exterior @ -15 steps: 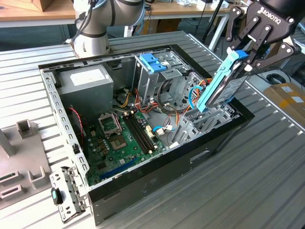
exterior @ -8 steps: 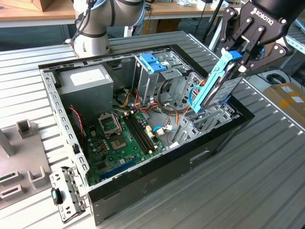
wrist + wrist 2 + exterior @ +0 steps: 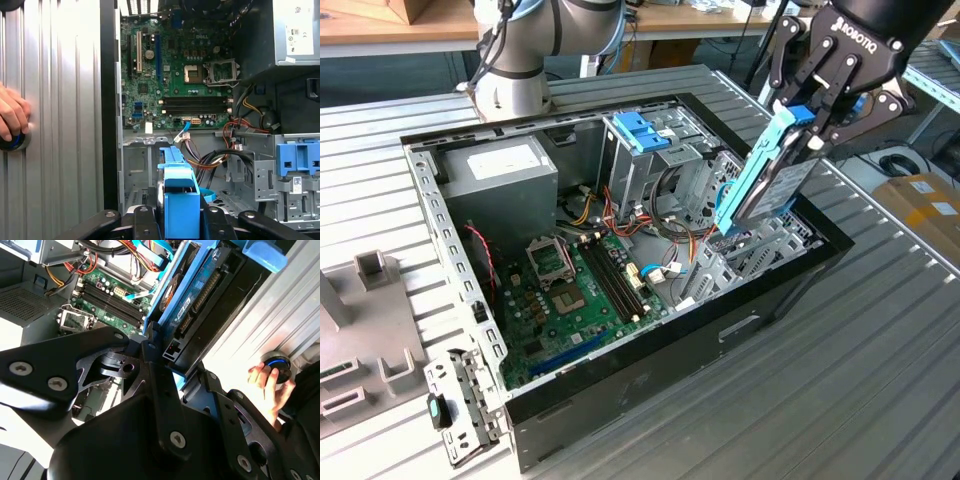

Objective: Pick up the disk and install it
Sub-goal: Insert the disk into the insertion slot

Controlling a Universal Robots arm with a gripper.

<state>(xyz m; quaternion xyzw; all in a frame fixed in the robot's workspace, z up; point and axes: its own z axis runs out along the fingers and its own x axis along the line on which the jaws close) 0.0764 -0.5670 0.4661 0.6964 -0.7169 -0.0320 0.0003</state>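
The gripper (image 3: 810, 125) hangs over the open case (image 3: 650, 375), which lies on the ribbed metal surface (image 3: 840, 380). Its fingers (image 3: 840, 105) are clamped on the upper end of the disk (image 3: 770, 185). The disk is tilted steeply, and its lower end sits at the metal bay (image 3: 760, 250) on the exterior view's right side of the case; whether they touch cannot be told. Inside the case lie the green motherboard (image 3: 565, 300), the grey power supply (image 3: 505, 175) in the far corner, a drive cage with a blue handle (image 3: 642, 135) and loose cables (image 3: 610, 220). In the first wrist view, a person's hand (image 3: 12, 117) rests on a dark round knob (image 3: 12, 142) on the surface outside the case.
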